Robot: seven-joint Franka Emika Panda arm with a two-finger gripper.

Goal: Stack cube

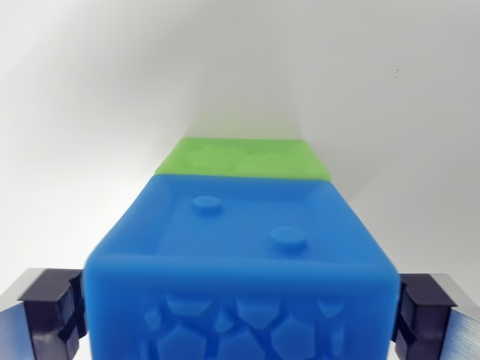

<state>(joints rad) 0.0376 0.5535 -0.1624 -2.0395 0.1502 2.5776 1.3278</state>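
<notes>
Two cubes fill the middle of the wrist view against a plain white surface [90,90]. Nearest the camera is a blue cube [240,262], large in the frame and slightly blurred at its closest edge. Its upper face has a shallow square recess holding two round raised studs, one toward the far left and one toward the near right. Its near face carries a raised pattern of irregular stone-like polygons. Just beyond it, at its far edge, a green cube [244,159] shows only as a narrow band, with faint raised shapes on its surface; whether the two cubes touch or one sits above the other cannot be told from this angle. The gripper [240,319] holds the blue cube: a dark finger pad [52,311] presses its left side, and a matching pad meets its right side, each backed by a silvery metal finger at the bottom corners of the view.
</notes>
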